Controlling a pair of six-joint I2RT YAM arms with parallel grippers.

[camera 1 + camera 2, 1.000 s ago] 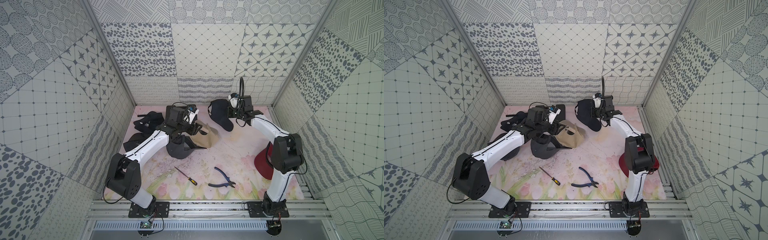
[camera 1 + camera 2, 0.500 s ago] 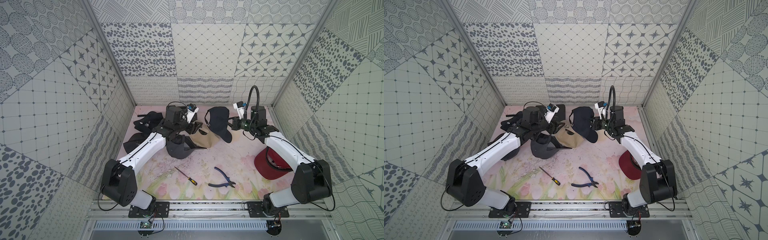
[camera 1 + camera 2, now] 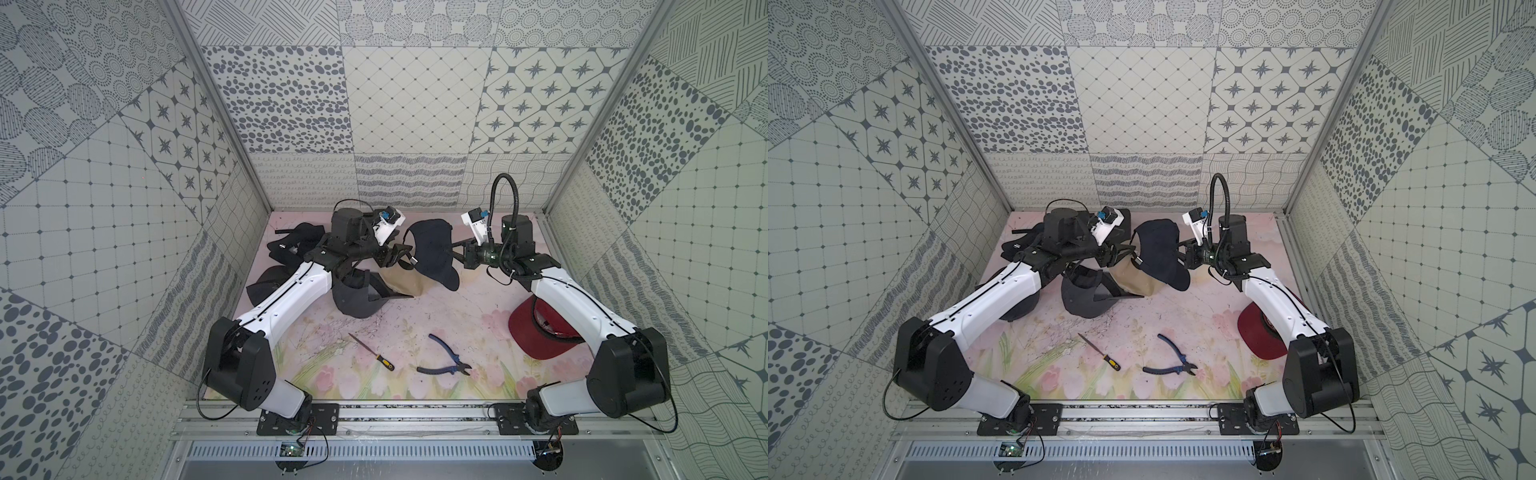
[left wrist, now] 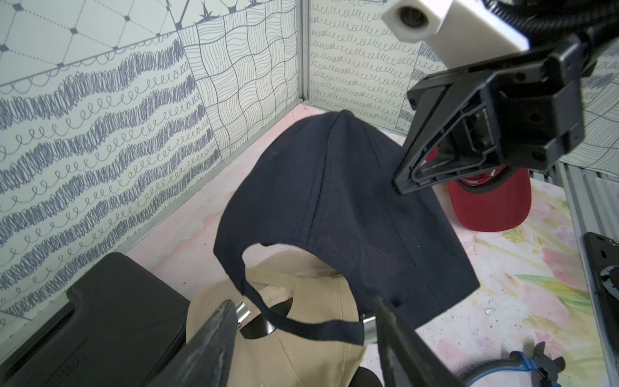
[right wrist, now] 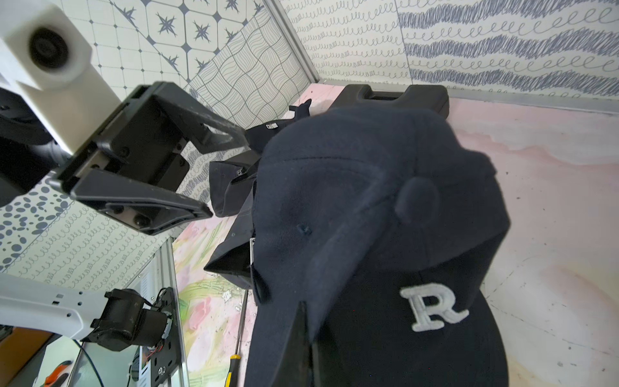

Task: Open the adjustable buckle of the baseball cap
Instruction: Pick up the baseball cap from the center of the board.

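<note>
A navy baseball cap (image 3: pixel 432 253) (image 3: pixel 1158 249) with a white "R" on its front hangs above the mat at the back middle. My right gripper (image 3: pixel 455 253) (image 5: pixel 306 321) is shut on the cap's fabric near the brim. The cap's rear faces my left gripper (image 3: pixel 401 257) (image 4: pixel 303 311), which is open. The thin navy back strap (image 4: pixel 301 326) sags between the left fingers. The strap's silver buckle (image 4: pixel 368 330) sits just inside one finger. I cannot tell whether that finger touches it.
A tan cap (image 3: pixel 405 280) and a dark grey cap (image 3: pixel 357 295) lie right under the held cap. Black caps (image 3: pixel 291 249) sit at the back left, a red cap (image 3: pixel 536 332) under the right arm. Screwdriver (image 3: pixel 372 352) and pliers (image 3: pixel 444 361) lie in front.
The right arm swung its elbow outward and brought the navy cap forward and higher, with its rear toward the left gripper. The left gripper rose a little and stayed open.
</note>
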